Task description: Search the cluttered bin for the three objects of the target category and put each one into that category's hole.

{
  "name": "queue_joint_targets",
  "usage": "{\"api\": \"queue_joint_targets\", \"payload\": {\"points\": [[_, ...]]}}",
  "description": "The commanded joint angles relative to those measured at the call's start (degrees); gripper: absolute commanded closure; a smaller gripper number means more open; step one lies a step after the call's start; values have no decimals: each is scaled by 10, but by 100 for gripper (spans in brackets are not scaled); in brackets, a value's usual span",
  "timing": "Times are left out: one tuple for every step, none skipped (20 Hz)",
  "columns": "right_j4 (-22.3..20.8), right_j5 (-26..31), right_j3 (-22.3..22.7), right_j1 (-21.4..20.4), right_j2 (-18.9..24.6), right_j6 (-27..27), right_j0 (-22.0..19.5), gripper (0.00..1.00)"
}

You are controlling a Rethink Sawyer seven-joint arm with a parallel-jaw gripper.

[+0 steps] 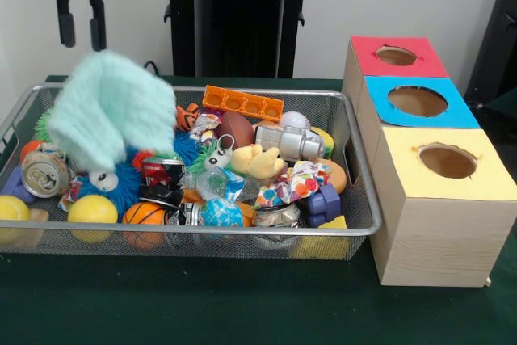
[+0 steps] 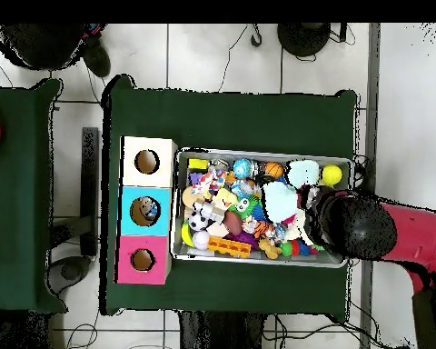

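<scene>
Front view, near row of the mesh bin (image 1: 242, 232): you have a yellow ball (image 1: 92, 209), a small basketball (image 1: 144, 213), a globe ball (image 1: 220, 213) and a purple block (image 1: 323, 199), with a crushed can (image 1: 44, 174) at the bin's 9 o'clock end. Mid bin: a yellow duck plush (image 1: 257, 161), and just beyond it a silver toy (image 1: 291, 143). Far side: a football (image 1: 236, 128) and an orange brick (image 1: 242, 103) leaning on the far wall at 12 o'clock.

A mint cloth (image 1: 109, 111) shows blurred above the bin's 10 o'clock part. I can't tell if it touches the pile.

At the bin's 3 o'clock stand three boxes, each with one hole on top: yellow box (image 1: 452, 191) nearest, blue box (image 1: 456, 111) next, red box (image 1: 428, 58) farthest. Nothing shows which category is the target, so the three objects can't be singled out. One object lies in the blue box; the rest of the clutter is in or above the bin.

The gripper (image 1: 80, 22) hangs at 11 o'clock above the cloth, its two black fingers spread apart with nothing between them.

Only the overhead view shows you the red and black arm (image 2: 367, 227) covering the bin's end away from the boxes, where it hides the gripper. That view also shows a black-and-white ball (image 2: 199, 221) at the bin's end beside the boxes.
</scene>
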Motion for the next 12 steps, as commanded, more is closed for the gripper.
{"api": "queue_joint_targets", "payload": {"points": [[-42, -35, 6, 22, 73, -166, -36, 0], [-45, -34, 6, 23, 78, -167, -39, 0], [-46, -33, 5, 23, 83, -167, -42, 0], [-48, -30, 3, 25, 87, -169, -44, 0], [-49, -24, 0, 27, 91, -171, -46, 0], [-50, -17, -3, 28, 95, -173, -47, 0], [-52, -12, -6, 29, 98, -175, -49, 0], [-54, -8, -7, 29, 101, -176, -51, 0], [-56, -4, -8, 30, 104, -178, -54, 0], [-57, 1, -9, 30, 106, -177, -55, 0], [-57, 14, -13, 29, 101, -170, -51, 0], [-58, 25, -16, 27, 98, -166, -48, 0]]}}
